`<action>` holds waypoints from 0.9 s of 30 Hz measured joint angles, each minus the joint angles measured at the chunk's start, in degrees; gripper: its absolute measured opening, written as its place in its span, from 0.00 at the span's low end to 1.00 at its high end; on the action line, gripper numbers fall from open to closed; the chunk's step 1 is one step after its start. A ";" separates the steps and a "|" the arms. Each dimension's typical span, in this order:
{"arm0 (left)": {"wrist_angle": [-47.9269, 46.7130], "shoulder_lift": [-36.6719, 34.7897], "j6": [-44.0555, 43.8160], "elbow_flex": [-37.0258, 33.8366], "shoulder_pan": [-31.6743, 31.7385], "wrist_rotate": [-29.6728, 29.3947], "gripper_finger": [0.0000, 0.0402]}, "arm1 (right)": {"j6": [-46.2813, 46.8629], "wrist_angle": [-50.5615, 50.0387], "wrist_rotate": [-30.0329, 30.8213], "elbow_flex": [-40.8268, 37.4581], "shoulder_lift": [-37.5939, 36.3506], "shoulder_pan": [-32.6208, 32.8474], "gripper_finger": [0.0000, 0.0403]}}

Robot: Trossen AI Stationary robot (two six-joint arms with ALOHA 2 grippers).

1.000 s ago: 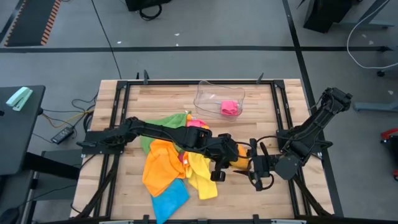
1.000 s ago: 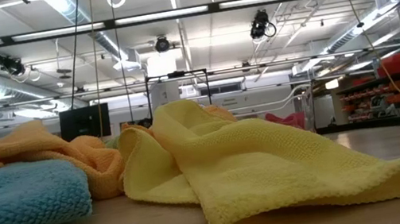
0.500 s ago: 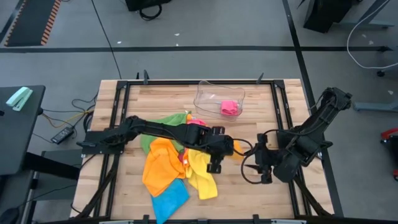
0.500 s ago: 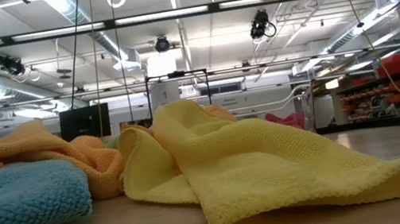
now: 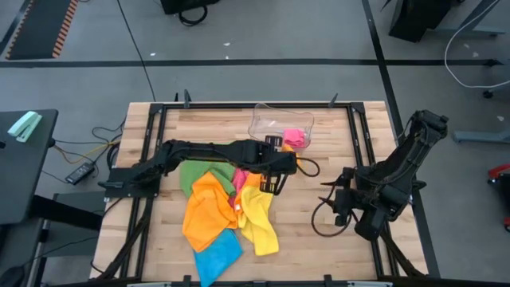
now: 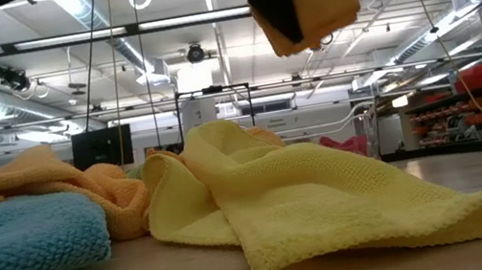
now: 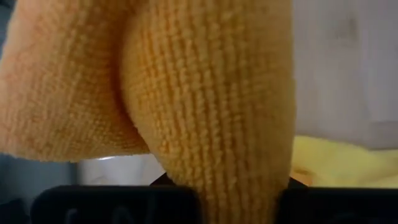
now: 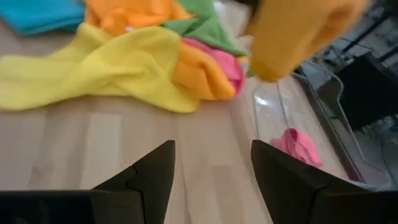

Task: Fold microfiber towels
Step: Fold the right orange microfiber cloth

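My left gripper [image 5: 280, 174] has its fingers pinched tight on a folded orange towel [image 6: 310, 6], carrying it in the air above the tabletop [image 5: 319, 243], close to the clear plastic tray [image 5: 279, 119]. In the left wrist view the bundle [image 7: 186, 93] fills almost everything ahead of me, so I am placing it half blind. My right gripper [image 8: 211, 165] hangs over the tabletop's right side, fingers spread and empty, well apart from the cloth.

Below and beside the carried piece lies the unfolded heap [image 5: 227, 211]: yellow [image 6: 329, 199], orange, green, blue [image 6: 16, 243] and pink towels overlapping. A folded pink towel [image 5: 294, 138] already sits in the tray.

My worry is the fold. The grip looks to catch only part of the bundle, so a quick swing could let it slip or open out. Releasing short of the tray would drop it onto the heap, or onto the tray's rim.
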 joint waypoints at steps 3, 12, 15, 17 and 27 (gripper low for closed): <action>3.29 0.05 -2.34 -3.62 -0.20 3.95 0.11 | -3.04 7.41 1.91 -3.73 -1.15 0.55 0.55; 15.52 0.13 -2.71 -10.58 -3.72 7.76 0.16 | -33.73 36.33 3.86 -7.84 -1.65 -0.60 0.63; 17.37 0.13 -2.82 -10.61 -4.78 7.68 0.14 | -36.65 39.20 0.86 -6.72 -1.65 -2.81 0.67; 18.44 0.13 -3.57 -10.58 -5.43 7.65 0.13 | -39.38 42.34 -1.84 -6.59 -1.65 -4.61 0.70; 18.35 0.11 -5.78 -10.58 -8.16 4.44 0.13 | -47.41 49.73 -13.84 -6.50 -1.41 -13.07 0.78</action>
